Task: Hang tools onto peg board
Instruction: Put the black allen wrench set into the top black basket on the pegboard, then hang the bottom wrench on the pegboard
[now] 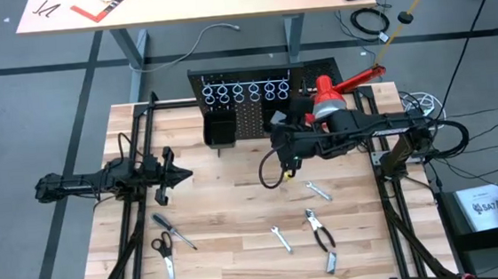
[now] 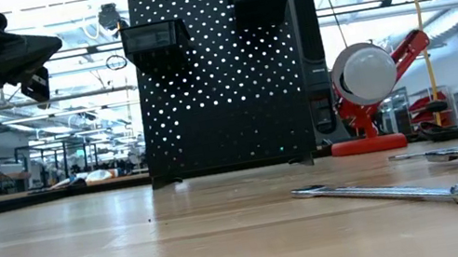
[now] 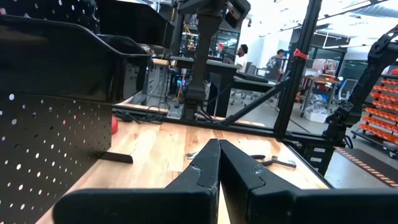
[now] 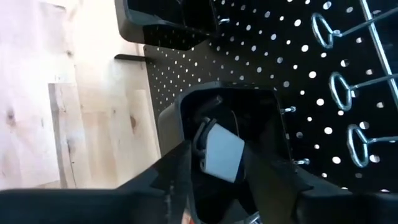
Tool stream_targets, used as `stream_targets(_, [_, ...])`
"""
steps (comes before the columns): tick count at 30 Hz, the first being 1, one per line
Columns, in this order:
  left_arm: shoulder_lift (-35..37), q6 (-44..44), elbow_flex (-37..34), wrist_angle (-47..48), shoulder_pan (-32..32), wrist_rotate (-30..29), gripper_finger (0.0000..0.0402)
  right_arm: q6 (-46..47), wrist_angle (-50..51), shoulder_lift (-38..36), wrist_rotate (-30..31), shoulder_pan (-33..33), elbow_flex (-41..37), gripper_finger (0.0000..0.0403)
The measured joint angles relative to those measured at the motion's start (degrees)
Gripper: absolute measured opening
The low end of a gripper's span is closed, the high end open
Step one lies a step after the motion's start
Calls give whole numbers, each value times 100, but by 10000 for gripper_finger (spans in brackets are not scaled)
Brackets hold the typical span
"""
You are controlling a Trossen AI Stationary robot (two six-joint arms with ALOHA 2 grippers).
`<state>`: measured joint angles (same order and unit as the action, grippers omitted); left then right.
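Note:
The black peg board (image 1: 248,104) stands at the table's far middle, with a row of silver rings (image 1: 245,92) and two black bins (image 1: 221,129) (image 4: 227,118). My right gripper (image 4: 217,158) is over the right bin's opening, partly open above a small light-grey metal piece (image 4: 221,155). My left gripper (image 1: 180,172) is shut and empty at the table's left, above the wood. On the near part of the table lie a screwdriver (image 1: 174,230), scissors (image 1: 165,257), pliers (image 1: 320,229), two wrenches (image 1: 281,239) (image 1: 318,190) and a small piece (image 1: 331,260). My right gripper holds nothing between its two fingers. The fingers slant down from the table's right toward the bin. The piece lies tilted in the bin.
A red-and-white lamp (image 1: 328,98) stands just right of the peg board, beside my right arm. A flat black slotted panel (image 2: 310,48) is behind the board's right edge. The table's middle, in front of the board, is bare wood (image 1: 235,194).

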<state>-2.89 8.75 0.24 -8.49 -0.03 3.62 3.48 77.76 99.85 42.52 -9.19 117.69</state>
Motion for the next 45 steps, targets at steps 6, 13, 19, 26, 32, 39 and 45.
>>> stream_targets(6, [-1,0,-1,7,0,0,13,-293,-163,-215,1,-374,-2,181])
stream_targets(13, [0,134,-1,71,0,2,13,125,66,-629,664,-1135,-2,167])
stream_targets(19, [1,137,0,231,0,-4,13,1114,744,-997,1531,-1760,-2,135])
stream_targets(26, [1,136,-1,294,0,-44,13,2128,1201,-1324,1616,-2339,-315,61])
stream_targets(32, [-1,138,-1,580,0,-82,13,3189,1155,-1866,1568,-2738,-1813,7])
stream_targets(39, [-1,129,1,645,0,-211,13,4348,-225,-2673,920,-3120,-4138,3])
stream_targets(45, [-1,133,0,647,0,-238,13,5825,-985,-2909,-409,-3093,-5272,8])
